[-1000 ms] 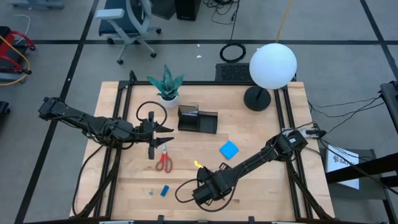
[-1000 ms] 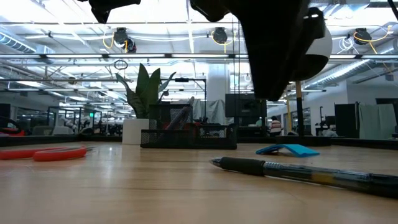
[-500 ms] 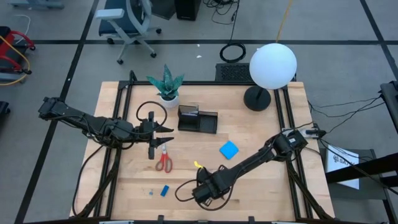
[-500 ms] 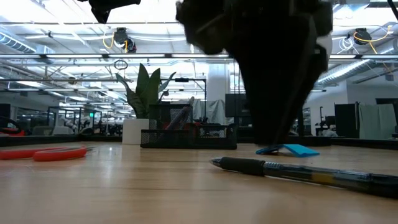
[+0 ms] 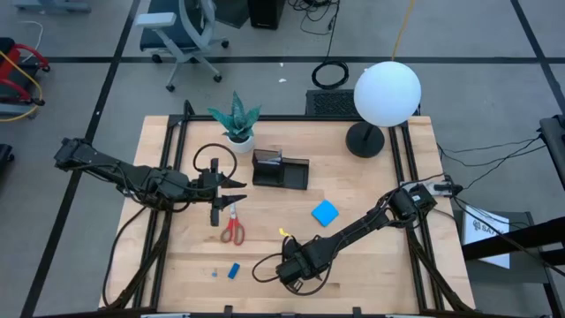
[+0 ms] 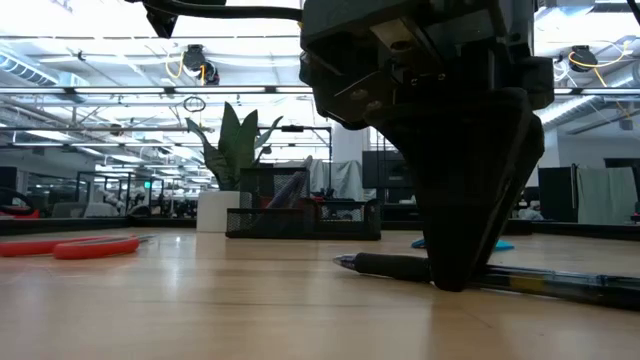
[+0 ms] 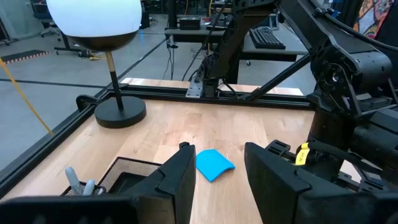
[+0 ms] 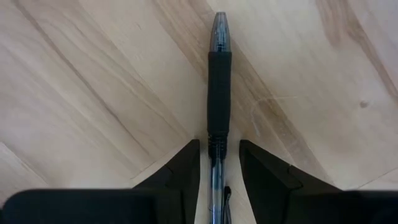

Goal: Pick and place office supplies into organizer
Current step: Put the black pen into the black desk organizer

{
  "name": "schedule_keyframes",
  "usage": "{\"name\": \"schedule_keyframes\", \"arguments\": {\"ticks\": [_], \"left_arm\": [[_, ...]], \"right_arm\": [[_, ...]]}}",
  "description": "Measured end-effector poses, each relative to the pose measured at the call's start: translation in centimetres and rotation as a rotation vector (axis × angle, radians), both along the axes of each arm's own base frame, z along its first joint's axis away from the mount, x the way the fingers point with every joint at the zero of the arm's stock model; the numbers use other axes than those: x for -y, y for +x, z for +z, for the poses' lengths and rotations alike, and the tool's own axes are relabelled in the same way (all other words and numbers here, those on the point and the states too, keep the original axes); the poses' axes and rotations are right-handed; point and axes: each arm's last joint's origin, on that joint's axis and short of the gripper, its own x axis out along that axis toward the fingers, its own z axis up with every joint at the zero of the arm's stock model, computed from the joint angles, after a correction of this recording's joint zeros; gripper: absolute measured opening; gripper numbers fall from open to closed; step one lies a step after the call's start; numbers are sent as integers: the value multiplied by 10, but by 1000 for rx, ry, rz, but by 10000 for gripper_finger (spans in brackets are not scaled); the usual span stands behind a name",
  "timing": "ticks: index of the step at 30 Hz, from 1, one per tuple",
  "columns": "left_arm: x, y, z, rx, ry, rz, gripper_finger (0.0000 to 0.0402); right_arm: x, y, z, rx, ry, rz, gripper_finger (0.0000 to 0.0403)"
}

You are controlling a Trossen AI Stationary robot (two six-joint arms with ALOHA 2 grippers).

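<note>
A black pen (image 8: pixel 219 81) lies flat on the wooden table near its front edge, also seen in the low view (image 6: pixel 390 266). My right gripper (image 8: pixel 219 163) points straight down over it and is open. One finger stands on each side of the pen's barrel, just behind the rubber grip, low at the table (image 6: pixel 455 270). My left gripper (image 7: pixel 216 149) hovers open at the table's left (image 5: pixel 237 190), above the red-handled scissors (image 5: pixel 233 228). The black organizer (image 5: pixel 281 170) stands at the middle back. A blue notepad (image 5: pixel 325 212) and a small blue block (image 5: pixel 234 270) lie on the table.
A potted plant (image 5: pixel 237 119) stands behind the organizer's left end. A lamp with a white globe (image 5: pixel 387 93) and a round black base (image 5: pixel 365 140) stands at the back right. A black cable loop (image 5: pixel 214 161) lies by the left gripper. Bare wood surrounds the pen.
My right gripper has come straight down toward the pen, from well above it to table level, so that its fingers now stand on either side of the barrel. The pen has not moved.
</note>
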Motion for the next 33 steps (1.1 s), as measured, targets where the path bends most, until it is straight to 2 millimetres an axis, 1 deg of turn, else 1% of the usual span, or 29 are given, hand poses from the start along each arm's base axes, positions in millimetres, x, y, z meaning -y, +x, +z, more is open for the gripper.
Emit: {"name": "schedule_keyframes", "arguments": {"ticks": [13,19,27,30,33], "left_arm": [[0,0,0,0,-12,2,145],[0,0,0,0,-13,2,145],[0,0,0,0,-13,2,145],[0,0,0,1,-13,2,145],[0,0,0,1,-13,2,145]], "right_arm": [[1,-1,-5,-20,17,67,105],[1,0,-5,-3,20,150,106],[2,3,-4,27,4,204,105],[2,3,-4,36,-14,207,100],[2,3,-4,37,-16,229,85]]}}
